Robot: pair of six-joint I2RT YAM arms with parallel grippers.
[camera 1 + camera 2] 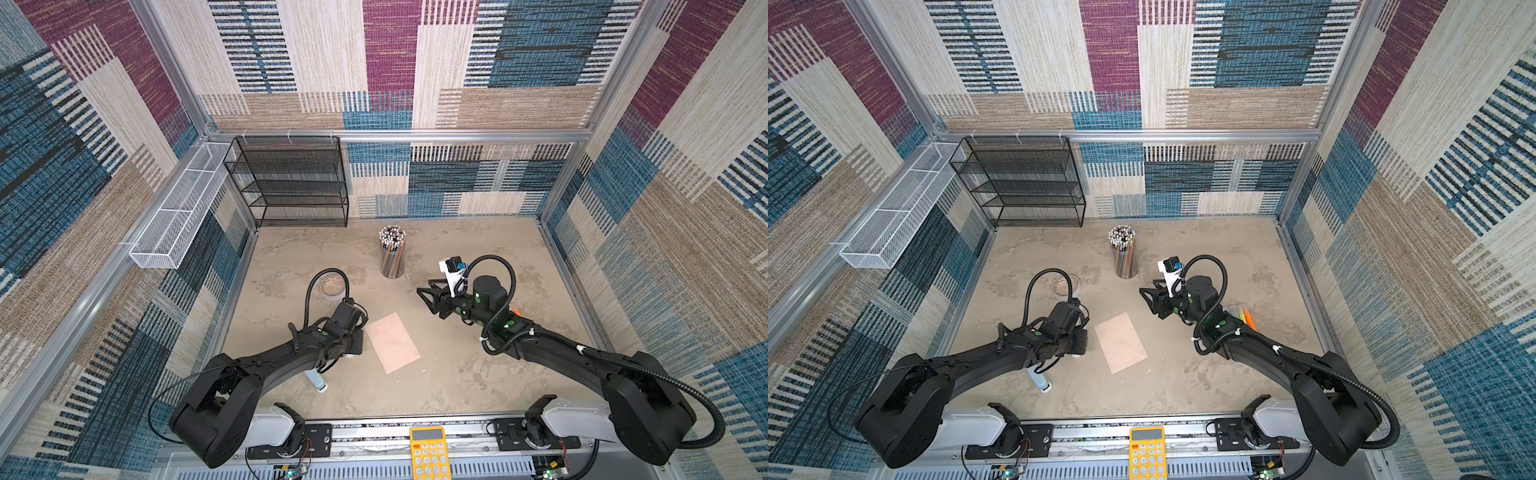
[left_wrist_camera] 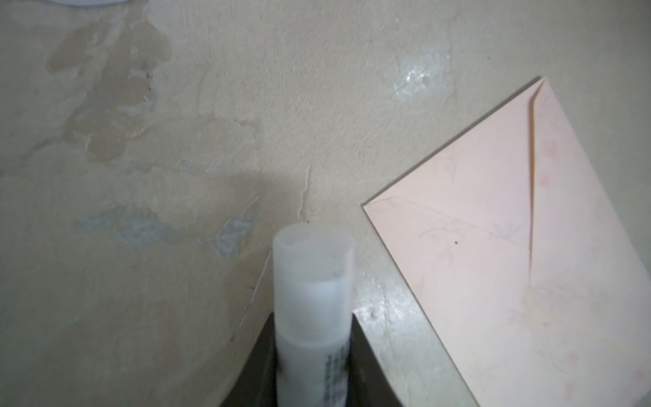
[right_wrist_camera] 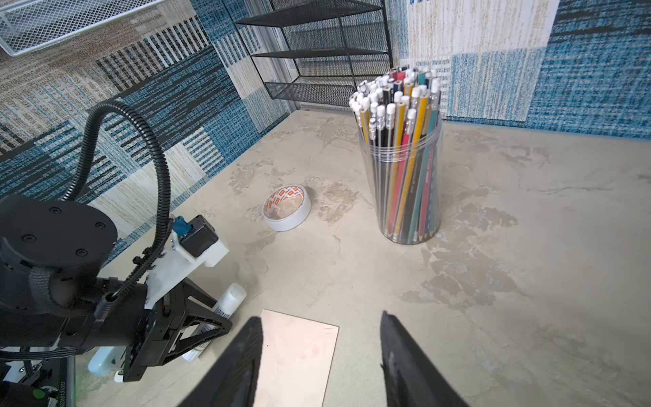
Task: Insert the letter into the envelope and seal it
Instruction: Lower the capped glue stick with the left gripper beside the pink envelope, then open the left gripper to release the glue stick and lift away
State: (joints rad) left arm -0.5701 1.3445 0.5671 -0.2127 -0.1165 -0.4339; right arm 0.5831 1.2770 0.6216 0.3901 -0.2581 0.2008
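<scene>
Paper in pale peach-pink, the envelope [image 1: 392, 344] lies flat near the middle of the bench [image 1: 457, 374], its long axis running from about 11 o'clock to 5 o'clock in both top views. The left wrist view shows its back face [image 2: 510, 229] with the pointed flap folded down. One flap edge throws a thin shadow, so I cannot tell whether it is stuck. Faint pinkish, flower-like marks show on the paper. The letter is not visible anywhere on the bench, so it is probably already inside. The left hand [image 2: 312, 317] is the nearer one, just beside the envelope's long edge at about 9 o'clock from it. Its fingers are narrowed around a white glue stick [image 2: 311, 275], whose end looks capped and points out over bare bench, not touching the paper. The right hand [image 3: 320, 317] hangs above the bench at about 2 o'clock from the envelope, well apart from it, with its fingers partly open and nothing between them. Any pressing of the flap would likely suit this free hand, reaching toward 8 o'clock. Farther out are a tape roll [image 3: 287, 208] and a pencil jar [image 3: 405, 183].
</scene>
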